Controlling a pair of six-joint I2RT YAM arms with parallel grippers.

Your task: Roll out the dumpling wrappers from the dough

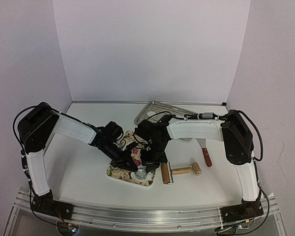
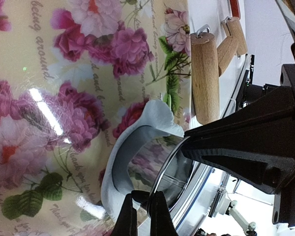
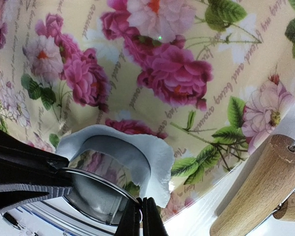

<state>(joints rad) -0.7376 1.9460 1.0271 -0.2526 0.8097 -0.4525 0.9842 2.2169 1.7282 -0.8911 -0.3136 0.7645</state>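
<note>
While the left gripper (image 2: 141,200) and right gripper (image 3: 141,205) pinch the rim of the metal ring cutter (image 3: 96,194), press straight down evenly; the dough sheet (image 3: 158,156) lies under it on the floral mat (image 3: 137,105).

The mat (image 3: 137,105) is printed cream with pink roses, green leaves and grey script. The dough (image 3: 160,160) is coloured white, the ring (image 3: 98,196) mirror silver, the rolling pin (image 3: 258,189) light brown wood.
</note>
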